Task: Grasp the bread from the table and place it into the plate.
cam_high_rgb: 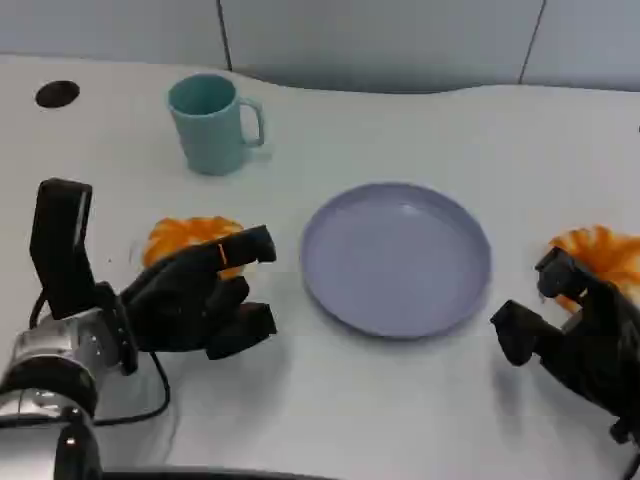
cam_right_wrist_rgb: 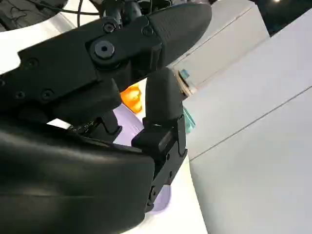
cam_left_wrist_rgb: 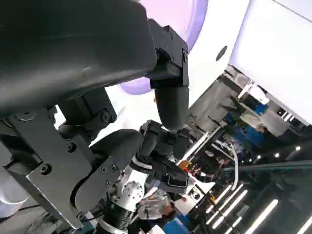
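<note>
Seen in head view, left to right across the white table [cam_high_rgb: 330, 400].

Near the far left corner: a dark round hole [cam_high_rgb: 57, 94] in the tabletop.

Toward the far edge, left of centre: 1 teal mug [cam_high_rgb: 209, 124], upright, handle turned to the right.

At the left side, near the front edge: silver forearm ending in the left hand [cam_high_rgb: 196, 297], black, with fingers [cam_high_rgb: 247, 246] curled loosely and apart, nothing held. Just behind that hand: 1 orange bread [cam_high_rgb: 186, 236], lying on the table, partly hidden by the fingertips; contact between fingers and bread cannot be told. In the left wrist view: the same hand [cam_left_wrist_rgb: 122, 97] as a black shell with fingers beside the plate [cam_left_wrist_rgb: 187, 19].

At the centre of the table: 1 lavender round plate [cam_high_rgb: 396, 257], flat, nothing in it, well apart from the mug and near the left bread.

At the right edge: a 2nd orange bread [cam_high_rgb: 605, 250], cut off by the picture's border, on the table outside the plate. Just in front of it: the right hand [cam_high_rgb: 575, 335], black, fingers [cam_high_rgb: 517, 330] bent and parted, grasping nothing; contact with the bread cannot be told. In the right wrist view: that hand [cam_right_wrist_rgb: 112, 97], with an orange patch and a strip of plate beyond.
</note>
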Motion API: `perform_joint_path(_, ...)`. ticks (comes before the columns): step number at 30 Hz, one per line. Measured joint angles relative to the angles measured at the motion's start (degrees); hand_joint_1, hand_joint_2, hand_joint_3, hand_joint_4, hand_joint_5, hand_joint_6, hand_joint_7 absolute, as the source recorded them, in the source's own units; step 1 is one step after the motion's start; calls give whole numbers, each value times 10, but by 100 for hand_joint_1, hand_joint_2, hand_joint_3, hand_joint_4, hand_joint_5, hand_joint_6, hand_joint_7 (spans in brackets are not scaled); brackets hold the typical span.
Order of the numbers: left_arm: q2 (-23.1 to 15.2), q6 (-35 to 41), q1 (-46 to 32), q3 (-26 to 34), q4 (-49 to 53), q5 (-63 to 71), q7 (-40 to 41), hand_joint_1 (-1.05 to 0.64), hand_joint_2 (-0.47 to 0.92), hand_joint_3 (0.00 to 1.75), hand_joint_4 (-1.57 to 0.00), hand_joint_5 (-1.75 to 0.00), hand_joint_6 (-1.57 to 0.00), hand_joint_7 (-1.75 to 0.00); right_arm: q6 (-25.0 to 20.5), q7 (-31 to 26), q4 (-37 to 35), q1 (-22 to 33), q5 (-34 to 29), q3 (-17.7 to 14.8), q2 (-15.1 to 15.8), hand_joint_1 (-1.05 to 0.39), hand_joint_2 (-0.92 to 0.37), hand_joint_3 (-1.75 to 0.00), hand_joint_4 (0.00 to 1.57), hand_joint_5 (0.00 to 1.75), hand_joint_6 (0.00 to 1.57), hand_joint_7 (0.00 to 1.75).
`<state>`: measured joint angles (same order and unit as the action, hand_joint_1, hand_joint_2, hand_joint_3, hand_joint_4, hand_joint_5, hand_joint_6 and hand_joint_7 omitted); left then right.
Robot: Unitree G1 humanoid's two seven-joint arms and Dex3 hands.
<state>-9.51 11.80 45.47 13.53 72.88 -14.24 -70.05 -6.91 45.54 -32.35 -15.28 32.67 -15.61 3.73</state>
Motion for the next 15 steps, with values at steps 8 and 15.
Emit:
perform_joint_path(8, 0, 7, 0, 3, 0, 0, 0, -15, 19, 175, -132, -175, -99, -175, -4, -2, 1, 0, 3, 0, 0, -41, -87, 0, 89, 175, 66, 175)
perform_joint_path(15, -3, 5, 0, -4, 0, 4, -40, -13, 6, 174, -136, -175, -97, -175, -3, -2, 1, 0, 3, 0, 0, -41, -87, 0, 89, 175, 66, 175)
